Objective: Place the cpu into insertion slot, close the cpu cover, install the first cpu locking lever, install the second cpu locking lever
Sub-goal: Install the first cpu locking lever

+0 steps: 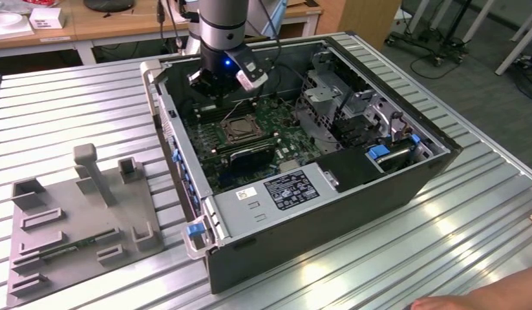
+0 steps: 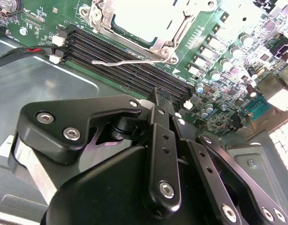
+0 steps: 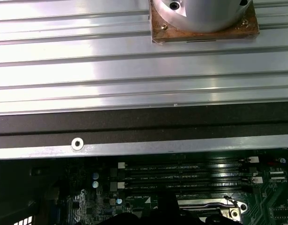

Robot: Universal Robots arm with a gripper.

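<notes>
The claw (image 2: 160, 97), pressed together, hangs low over the black memory slots (image 2: 125, 70). At their far edge a thin locking lever (image 2: 129, 61) lies loose. Just past it is the insertion slot (image 1: 240, 131). The cpu (image 2: 144, 18), a pale glare-washed square, sits inside it, framed by the silvery cpu cover (image 2: 148, 47). All rests on the green motherboard (image 2: 228, 28) within the open computer case (image 1: 335, 213).

Arm (image 1: 222, 26) upright, reaching straight down; blue light at wrist (image 1: 227, 62); black gripper (image 1: 212, 97) hangs below, tip pointing downward, seen close in second wrist view (image 2: 158, 101)
</notes>
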